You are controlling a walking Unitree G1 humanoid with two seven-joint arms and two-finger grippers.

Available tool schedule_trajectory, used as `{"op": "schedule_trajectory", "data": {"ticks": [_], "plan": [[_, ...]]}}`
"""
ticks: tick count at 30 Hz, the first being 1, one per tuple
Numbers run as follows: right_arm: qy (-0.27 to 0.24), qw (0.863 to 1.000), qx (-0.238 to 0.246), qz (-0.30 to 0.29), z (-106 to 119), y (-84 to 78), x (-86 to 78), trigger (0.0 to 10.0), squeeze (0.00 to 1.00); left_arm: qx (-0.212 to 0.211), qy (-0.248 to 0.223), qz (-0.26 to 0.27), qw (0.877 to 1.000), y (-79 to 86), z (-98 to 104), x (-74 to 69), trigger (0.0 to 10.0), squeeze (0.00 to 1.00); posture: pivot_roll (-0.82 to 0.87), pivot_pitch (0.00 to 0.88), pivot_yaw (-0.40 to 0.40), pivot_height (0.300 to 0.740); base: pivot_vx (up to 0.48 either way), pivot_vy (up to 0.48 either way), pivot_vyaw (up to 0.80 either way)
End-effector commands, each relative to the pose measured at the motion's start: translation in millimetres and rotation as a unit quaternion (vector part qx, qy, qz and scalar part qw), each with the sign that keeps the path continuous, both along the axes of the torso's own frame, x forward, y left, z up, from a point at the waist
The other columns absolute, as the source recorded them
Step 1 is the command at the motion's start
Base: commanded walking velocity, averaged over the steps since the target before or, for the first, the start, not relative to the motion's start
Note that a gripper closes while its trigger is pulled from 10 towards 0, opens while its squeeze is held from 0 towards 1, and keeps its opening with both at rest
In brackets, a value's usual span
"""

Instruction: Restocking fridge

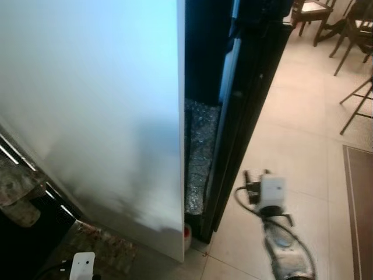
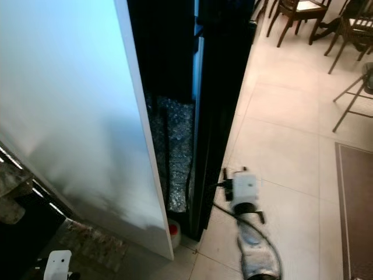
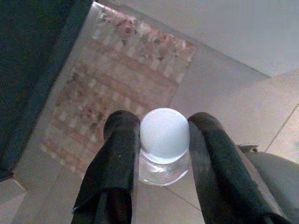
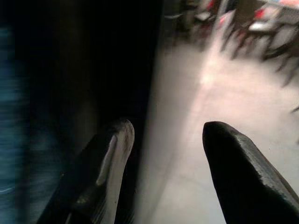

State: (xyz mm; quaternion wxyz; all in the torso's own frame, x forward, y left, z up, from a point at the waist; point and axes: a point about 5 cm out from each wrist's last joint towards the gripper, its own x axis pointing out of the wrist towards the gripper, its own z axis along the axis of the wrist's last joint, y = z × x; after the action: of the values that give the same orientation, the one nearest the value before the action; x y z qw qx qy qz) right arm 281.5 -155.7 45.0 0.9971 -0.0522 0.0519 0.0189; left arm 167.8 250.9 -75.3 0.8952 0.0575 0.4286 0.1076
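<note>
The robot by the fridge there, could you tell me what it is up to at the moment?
It is restocking the fridge. The left claw is shut on a clear bottle with a white cap, held low above a patterned mat on the floor. The right claw is open and holds nothing, reaching out beside the dark fridge, whose white door stands open close in front of the robot. The bottle is not yet inside. Wooden chairs stand further back on the tiled floor.

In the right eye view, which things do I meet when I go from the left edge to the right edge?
White fridge door → dark fridge interior with crinkled foil lining → black door edge → right arm with its wrist camera → tiled floor → brown mat.
</note>
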Motion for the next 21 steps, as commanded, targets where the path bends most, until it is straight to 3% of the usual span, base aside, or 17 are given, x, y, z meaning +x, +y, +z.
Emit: {"op": "schedule_trajectory", "data": {"ticks": [1,3,10,11,12,13,21], "plan": [[0.004,1.0,-0.005,0.015,4.2,6.0,0.6,10.0,0.0,0.004,0.013,0.007,1.0,3.6,-2.2,-6.6,10.0,0.0,-0.01,0.044,0.006,0.74,0.0,0.0,0.0],[0.017,0.999,0.001,0.043,7.7,22.4,-2.7,10.0,0.0,0.004,0.013,0.008,1.0,3.7,-2.4,-7.0,10.0,0.0,-0.01,0.044,0.006,0.74,0.0,0.0,0.0],[0.008,1.0,0.007,0.026,22.7,27.0,1.9,10.0,0.0,0.005,0.012,0.008,1.0,3.9,-1.9,-6.1,10.0,0.0,-0.01,0.042,0.006,0.74,0.0,0.0,0.0],[0.007,1.0,0.014,0.026,26.7,28.1,3.7,10.0,0.5,0.005,0.011,0.008,1.0,3.7,-1.7,-5.5,10.0,0.0,-0.01,0.04,0.007,0.74,0.0,0.0,0.0],[0.007,1.0,0.014,0.026,26.7,28.1,3.7,10.0,0.5,0.005,0.011,0.008,1.0,3.7,-1.7,-5.5,10.0,0.0,-0.01,0.04,0.007,0.74,0.0,0.0,0.0],[0.013,0.999,0.028,0.037,29.3,33.3,3.9,10.0,1.0,0.004,0.01,0.007,1.0,3.3,-1.5,-5.0,10.0,0.0,-0.01,0.041,0.007,0.74,0.0,0.0,0.0],[0.014,0.996,0.042,0.072,33.1,48.2,3.9,10.0,1.0,0.002,0.007,0.005,1.0,0.7,-1.4,-3.0,10.0,0.0,0.0,0.041,0.006,0.74,0.0,0.0,0.0]]}}
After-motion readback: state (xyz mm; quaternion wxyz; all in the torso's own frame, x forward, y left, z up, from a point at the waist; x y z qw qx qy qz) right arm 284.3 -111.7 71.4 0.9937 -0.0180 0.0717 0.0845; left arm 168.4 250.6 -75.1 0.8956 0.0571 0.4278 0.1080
